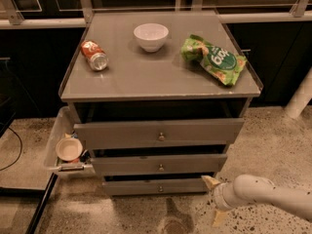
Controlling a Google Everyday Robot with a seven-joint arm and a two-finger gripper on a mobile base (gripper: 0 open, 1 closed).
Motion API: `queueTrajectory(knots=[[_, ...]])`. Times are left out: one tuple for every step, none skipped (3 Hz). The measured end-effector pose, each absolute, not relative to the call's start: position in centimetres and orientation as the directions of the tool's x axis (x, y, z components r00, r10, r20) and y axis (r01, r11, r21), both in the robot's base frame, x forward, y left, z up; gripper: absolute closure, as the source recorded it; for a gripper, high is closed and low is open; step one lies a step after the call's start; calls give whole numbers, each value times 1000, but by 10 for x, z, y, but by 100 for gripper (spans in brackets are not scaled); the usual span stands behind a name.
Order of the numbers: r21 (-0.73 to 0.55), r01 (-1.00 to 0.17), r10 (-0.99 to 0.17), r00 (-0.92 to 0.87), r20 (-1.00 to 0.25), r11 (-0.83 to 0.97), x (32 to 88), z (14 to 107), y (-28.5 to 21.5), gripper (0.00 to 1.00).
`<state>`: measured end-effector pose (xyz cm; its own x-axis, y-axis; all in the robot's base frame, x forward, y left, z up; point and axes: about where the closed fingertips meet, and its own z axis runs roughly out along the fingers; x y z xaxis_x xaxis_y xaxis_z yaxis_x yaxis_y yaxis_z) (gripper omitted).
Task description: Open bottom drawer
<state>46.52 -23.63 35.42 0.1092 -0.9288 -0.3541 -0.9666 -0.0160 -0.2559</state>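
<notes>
Bottom drawer [141, 186], slim grey front, brass knob [160, 188] centred, sat lowest of three; my gripper [215, 200], fingers apart, hung beside its right end.

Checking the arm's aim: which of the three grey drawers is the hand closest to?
The slimmest, lowest grey drawer front with a small brass knob; the hand hovers just off its right end, below the two taller fronts.
</notes>
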Motion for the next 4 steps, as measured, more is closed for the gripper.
queueTrajectory(knots=[[-282, -959, -916, 137, -378, -28, 474, 323, -234, 0], [-310, -950, -881, 178, -438, -38, 482, 293, -229, 0], [-345, -936, -843, 242, -480, -72, 494, 273, -226, 0], [-345, -936, -843, 242, -480, -72, 494, 273, -226, 0]])
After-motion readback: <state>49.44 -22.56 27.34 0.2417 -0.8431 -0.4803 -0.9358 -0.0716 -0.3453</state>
